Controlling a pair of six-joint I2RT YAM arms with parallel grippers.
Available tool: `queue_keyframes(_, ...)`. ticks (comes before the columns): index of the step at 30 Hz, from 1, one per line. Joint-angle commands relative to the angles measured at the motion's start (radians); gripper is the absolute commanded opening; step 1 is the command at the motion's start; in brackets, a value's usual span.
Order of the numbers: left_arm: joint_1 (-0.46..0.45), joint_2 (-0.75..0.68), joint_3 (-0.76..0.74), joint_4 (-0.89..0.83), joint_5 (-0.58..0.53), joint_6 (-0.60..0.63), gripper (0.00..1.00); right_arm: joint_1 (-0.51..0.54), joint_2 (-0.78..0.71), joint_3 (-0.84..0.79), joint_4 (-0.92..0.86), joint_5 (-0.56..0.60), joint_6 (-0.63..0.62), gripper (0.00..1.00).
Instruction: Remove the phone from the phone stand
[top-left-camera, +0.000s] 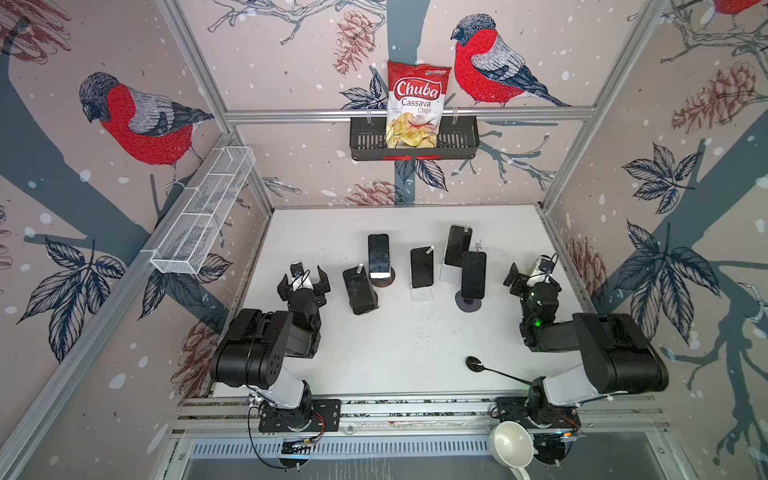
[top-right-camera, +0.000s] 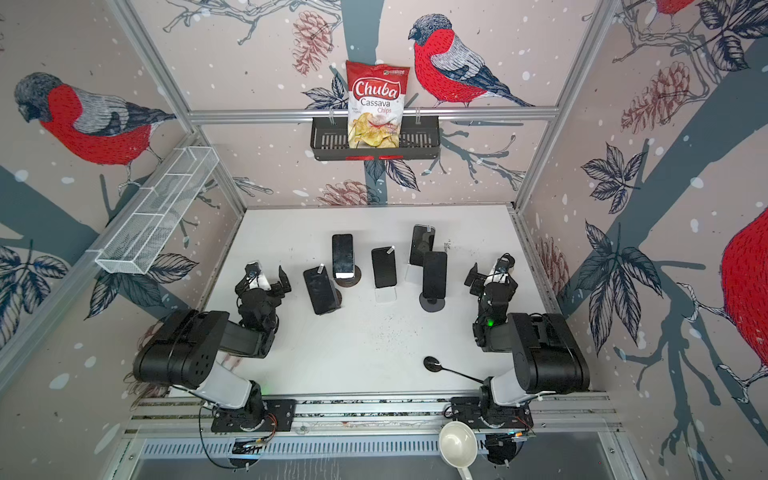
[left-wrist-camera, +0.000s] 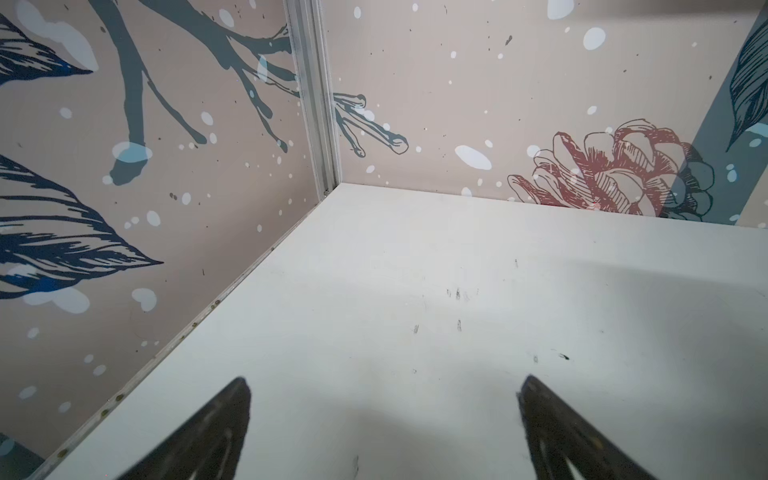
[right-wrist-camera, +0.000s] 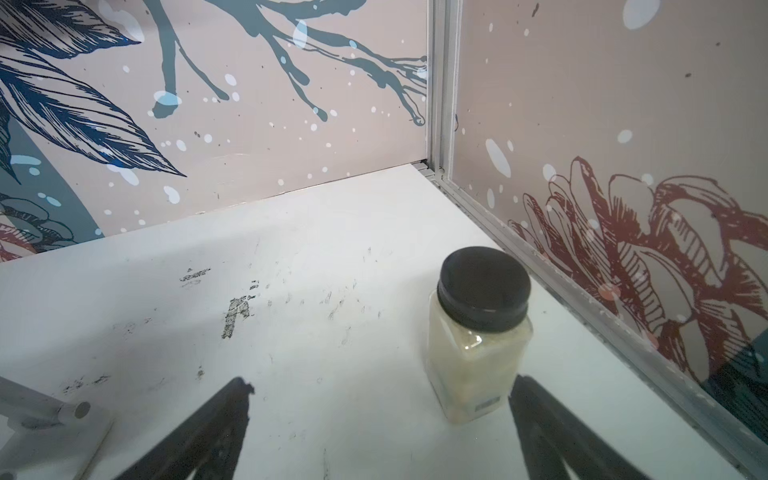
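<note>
Located five phones (top-left-camera: 422, 267) in a loose row on the table (top-left-camera: 415, 345), each propped on its own stand (top-left-camera: 468, 306), none lifted off. Found left gripper (left-wrist-camera: 384, 382) near the leftmost phone (top-left-camera: 359, 289), apart from it, jaws spread wide, holding nothing. Found right gripper (right-wrist-camera: 382, 382) near the rightmost phone (top-left-camera: 473, 274), jaws likewise spread and empty, a jar (right-wrist-camera: 478, 340) just ahead. Noted spoon (top-left-camera: 473, 363) toward the front edge.

Left arm (top-left-camera: 253, 353), right arm (top-left-camera: 615, 353): black housings, white lower links; green LED (top-left-camera: 537, 321) on right; black tapered fingers (left-wrist-camera: 195, 432).
</note>
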Motion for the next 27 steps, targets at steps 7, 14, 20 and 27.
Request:
queue_keyframes(7,0.003,0.0,0.003,0.05,-0.004,0.002,1.0,0.0,-0.002,-0.001,0.037,0.013,-0.003,0.99)
queue_keyframes(14,0.003,0.0,0.003,0.05,-0.004,0.001,1.0,0.0,-0.001,0.0,0.036,0.013,-0.003,0.99)
queue_keyframes(20,0.003,0.0,0.002,0.049,-0.005,0.002,1.0,0.0,0.0,0.0,0.036,0.011,-0.004,1.0)
queue_keyframes(27,0.003,0.0,0.001,0.049,-0.004,0.001,0.97,0.0,-0.003,-0.001,0.036,0.011,-0.003,0.99)
